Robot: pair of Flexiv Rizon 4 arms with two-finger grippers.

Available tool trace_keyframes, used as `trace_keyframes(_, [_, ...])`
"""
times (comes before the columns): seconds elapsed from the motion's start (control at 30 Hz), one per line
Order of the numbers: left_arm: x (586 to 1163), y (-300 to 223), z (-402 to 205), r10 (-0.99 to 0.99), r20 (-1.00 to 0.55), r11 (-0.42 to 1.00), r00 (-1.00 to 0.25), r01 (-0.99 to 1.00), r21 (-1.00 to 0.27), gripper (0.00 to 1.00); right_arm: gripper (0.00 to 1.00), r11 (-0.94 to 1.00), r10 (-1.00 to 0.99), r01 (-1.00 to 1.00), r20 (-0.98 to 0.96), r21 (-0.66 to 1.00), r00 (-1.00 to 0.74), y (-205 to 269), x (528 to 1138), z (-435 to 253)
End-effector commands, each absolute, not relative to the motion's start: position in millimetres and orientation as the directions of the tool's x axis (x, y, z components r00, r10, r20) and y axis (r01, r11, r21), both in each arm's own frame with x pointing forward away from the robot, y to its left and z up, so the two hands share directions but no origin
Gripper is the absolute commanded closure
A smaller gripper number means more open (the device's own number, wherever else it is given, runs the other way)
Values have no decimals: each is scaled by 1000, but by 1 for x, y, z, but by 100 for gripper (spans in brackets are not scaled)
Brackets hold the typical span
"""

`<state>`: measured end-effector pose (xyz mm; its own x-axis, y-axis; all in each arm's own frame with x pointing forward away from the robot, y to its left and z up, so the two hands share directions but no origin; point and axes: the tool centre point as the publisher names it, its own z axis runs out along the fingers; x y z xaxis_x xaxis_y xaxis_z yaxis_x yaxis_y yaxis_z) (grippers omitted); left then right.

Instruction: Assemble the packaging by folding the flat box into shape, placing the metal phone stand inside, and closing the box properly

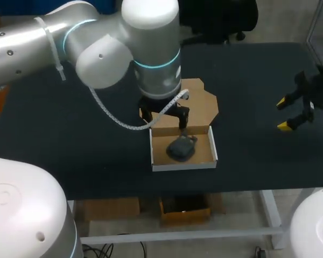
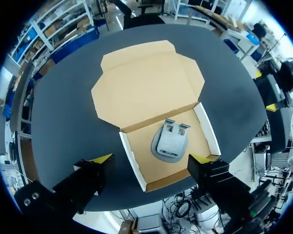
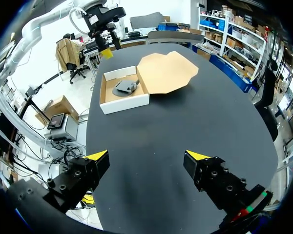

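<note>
I have the box [image 1: 184, 166] folded into a shallow tray near the table's [image 1: 64, 145] front edge, walls up, and the metal phone stand [image 1: 182, 149] lies inside it, about in the middle of its floor; so placing looks done to me and only closing is left; the lid [image 1: 203, 103] lies flat on the table behind the tray, joined along the back wall, which leaves the inside open from above; my left gripper [image 2: 152, 159] hangs above the tray with its fingers spread wide and nothing between them, released and clear of the stand; my right gripper [image 3: 147, 156] sits well apart toward the table's right side, fingers likewise parted and empty, parked out of the way as I read it; closing will call for a finger under the lid's far edge to swing it over the tray
</note>
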<state>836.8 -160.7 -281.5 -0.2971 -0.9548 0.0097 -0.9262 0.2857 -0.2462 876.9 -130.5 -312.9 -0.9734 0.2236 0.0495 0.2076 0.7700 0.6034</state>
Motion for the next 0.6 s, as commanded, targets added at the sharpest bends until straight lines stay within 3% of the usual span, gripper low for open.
trace_keyframes(0.03, [849, -132, -275, -935, 109, 303, -338, -918, -256, 0, 0, 769, 221, 207, 52, 605, -974, -132, 876, -312])
trace_keyframes(0.6, [898, -75, -277, -857, 254, 373, -449, -879, -298, 0, 0, 769, 221, 207, 52, 605, -974, -132, 876, -312])
